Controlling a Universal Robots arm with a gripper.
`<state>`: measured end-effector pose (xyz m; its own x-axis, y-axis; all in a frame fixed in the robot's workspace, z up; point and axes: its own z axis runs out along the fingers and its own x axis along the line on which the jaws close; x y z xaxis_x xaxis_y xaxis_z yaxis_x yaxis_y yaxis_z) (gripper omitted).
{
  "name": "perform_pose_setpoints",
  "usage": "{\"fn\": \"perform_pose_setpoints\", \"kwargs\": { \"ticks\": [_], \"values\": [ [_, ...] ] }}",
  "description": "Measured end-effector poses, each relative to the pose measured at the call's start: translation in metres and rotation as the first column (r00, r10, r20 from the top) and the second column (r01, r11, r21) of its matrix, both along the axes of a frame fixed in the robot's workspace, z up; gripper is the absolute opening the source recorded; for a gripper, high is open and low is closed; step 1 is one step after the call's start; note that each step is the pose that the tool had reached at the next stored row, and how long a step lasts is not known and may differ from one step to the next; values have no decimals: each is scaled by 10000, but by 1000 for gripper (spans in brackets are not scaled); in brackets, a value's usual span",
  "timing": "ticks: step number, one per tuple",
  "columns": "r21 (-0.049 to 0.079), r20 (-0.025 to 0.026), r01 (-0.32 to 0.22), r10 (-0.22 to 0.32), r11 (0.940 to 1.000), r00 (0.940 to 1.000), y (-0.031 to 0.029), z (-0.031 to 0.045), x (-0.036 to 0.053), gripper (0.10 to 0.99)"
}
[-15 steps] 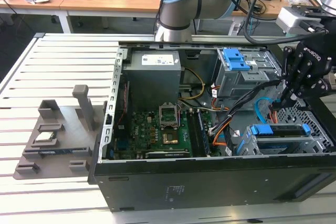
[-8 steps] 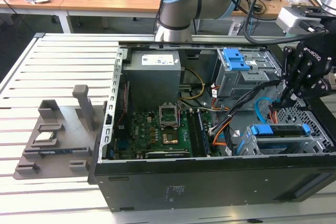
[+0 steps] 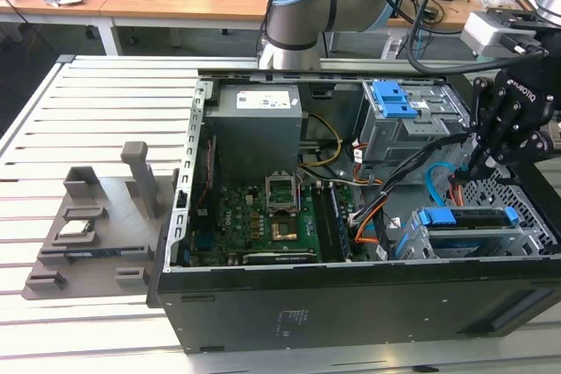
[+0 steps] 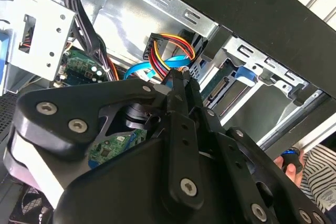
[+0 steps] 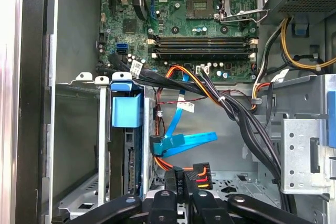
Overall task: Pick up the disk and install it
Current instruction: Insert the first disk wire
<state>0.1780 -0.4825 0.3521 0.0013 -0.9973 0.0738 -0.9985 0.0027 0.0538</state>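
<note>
The disk [image 3: 465, 216], with its bright blue frame, sits edge-up in the lower drive cage at the exterior view's right, inside the open computer case. In the first wrist view the disk [image 5: 129, 166] stands in the cage slot under its blue tab, its connector edge facing the cables. My gripper [image 3: 480, 162] hangs just above that cage among the cable bundle. In both wrist views the gripper [image 5: 182, 183] [image 4: 182, 80] is shut on a black power connector [image 5: 181, 174] with red, orange and yellow wires. A blue data cable [image 5: 181, 142] lies beside it.
The motherboard [image 3: 263, 216] and power supply [image 3: 259, 120] fill the case's left half in the exterior view. An upper grey cage with a blue latch [image 3: 393, 98] stands at the back. A grey fixture holding a small chip [image 3: 74, 229] lies outside the case. A person's striped sleeve [image 4: 317, 177] is near the case wall.
</note>
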Motion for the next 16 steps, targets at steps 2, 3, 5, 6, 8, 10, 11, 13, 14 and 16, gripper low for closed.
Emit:
{"fn": "perform_pose_setpoints", "kwargs": {
  "ticks": [2, 3, 5, 6, 8, 10, 11, 13, 14, 16],
  "values": [
    [-1, 0, 0, 0, 10000, 10000, 0, 0, 0, 173],
    [-2, 0, 0, 0, 10000, 10000, 0, 0, 0, 173],
    [-3, 0, -1, 1, 10000, 10000, -12, 0, 1, 173],
    [-3, 0, 0, 0, 10000, 10000, -120, -1, 0, 173],
    [-3, 0, 0, 0, 10000, 10000, -239, -1, 0, 173],
    [-3, 0, 0, 0, 10000, 10000, -334, -1, 0, 173],
    [-3, 0, 0, 0, 10000, 10000, -374, -1, 0, 173],
    [-3, 0, -1, 1, 10000, 10000, -441, -2, 0, 173],
    [-4, 0, -1, 1, 10000, 10000, -450, -5, 1, 173],
    [-1, 0, 2, -2, 10000, 10000, -459, -18, 0, 173]
  ]
}}
